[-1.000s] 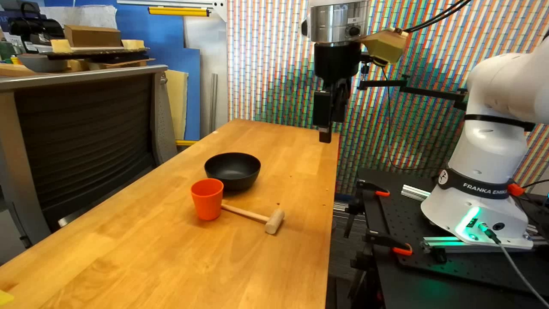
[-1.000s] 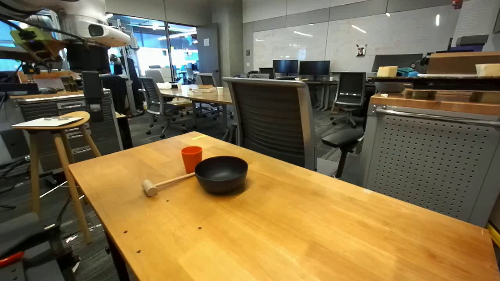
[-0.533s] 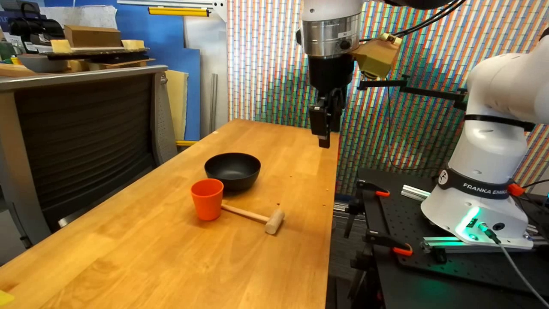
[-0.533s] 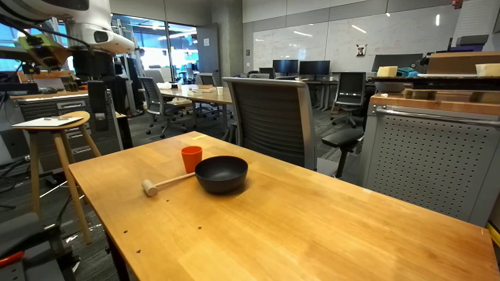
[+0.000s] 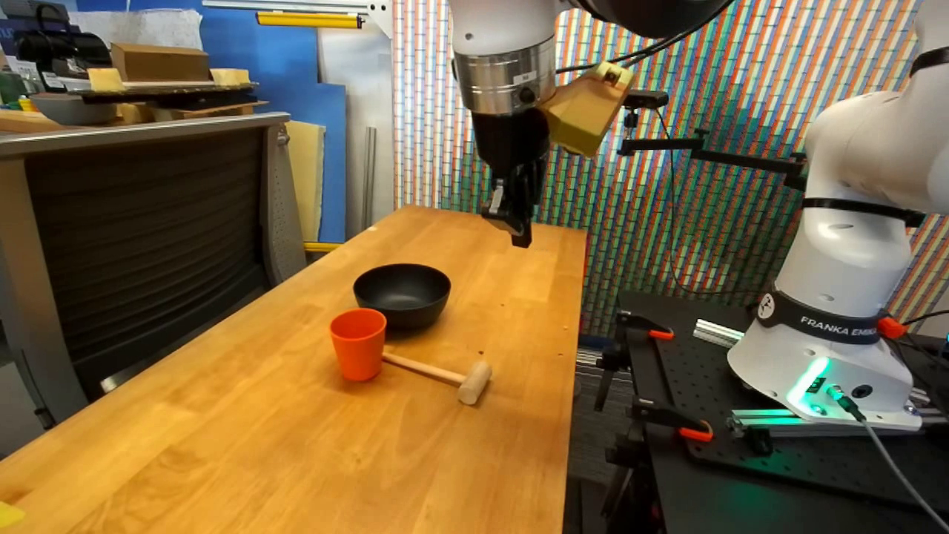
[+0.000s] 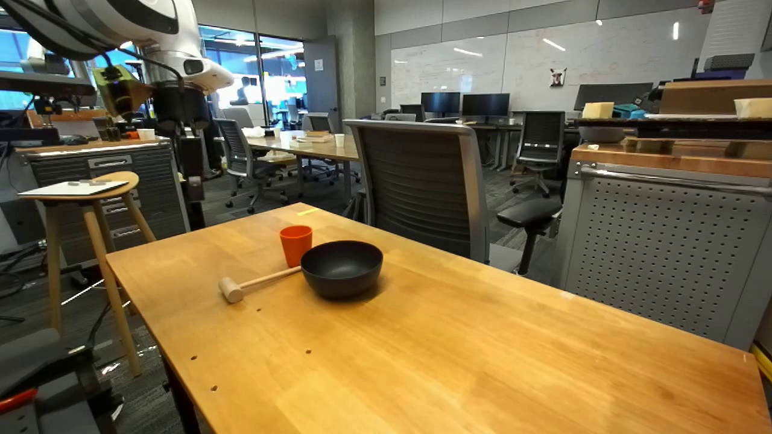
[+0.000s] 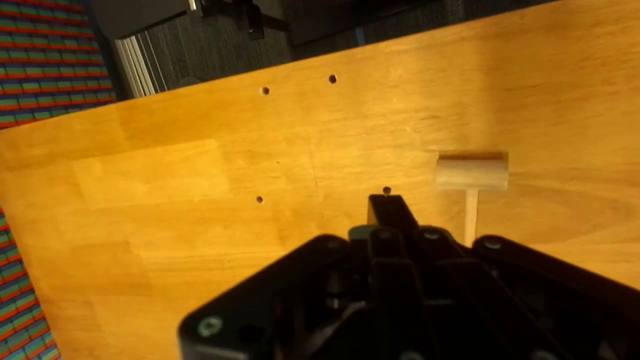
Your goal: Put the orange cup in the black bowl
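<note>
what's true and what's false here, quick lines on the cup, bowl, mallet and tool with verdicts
1. The orange cup stands outside the black bowl. True.
2. A wooden mallet lies on the table. True.
3. The cup is tipped on its side. False: it stands upright.
4. The tool hangs in the air, holding nothing. True.
5. The bowl is upside down. False: its opening faces up.
6. The cup is wider than the bowl. False: the bowl is wider.
</note>
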`<state>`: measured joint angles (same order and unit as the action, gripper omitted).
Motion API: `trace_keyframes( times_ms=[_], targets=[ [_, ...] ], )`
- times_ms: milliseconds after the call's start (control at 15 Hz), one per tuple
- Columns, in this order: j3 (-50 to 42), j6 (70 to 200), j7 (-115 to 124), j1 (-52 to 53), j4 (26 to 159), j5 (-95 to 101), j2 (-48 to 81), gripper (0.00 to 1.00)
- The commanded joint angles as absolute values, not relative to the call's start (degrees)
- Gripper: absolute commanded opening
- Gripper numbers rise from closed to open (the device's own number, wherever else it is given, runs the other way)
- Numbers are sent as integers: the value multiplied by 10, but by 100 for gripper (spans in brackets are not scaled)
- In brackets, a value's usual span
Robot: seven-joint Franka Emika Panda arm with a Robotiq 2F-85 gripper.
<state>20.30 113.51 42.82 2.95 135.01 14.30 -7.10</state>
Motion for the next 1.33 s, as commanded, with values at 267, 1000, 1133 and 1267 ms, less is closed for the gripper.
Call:
trace_keyframes(
  times_ms=[267, 1000, 1133, 1267],
  targets=[
    [152, 1055, 460, 95, 1114, 254, 156, 8],
    [55, 1000, 265, 178, 799, 229, 421, 99],
    [47, 983, 234, 189, 745, 225, 454, 100],
    [42, 961, 205, 191, 692, 213, 488, 100]
  ],
)
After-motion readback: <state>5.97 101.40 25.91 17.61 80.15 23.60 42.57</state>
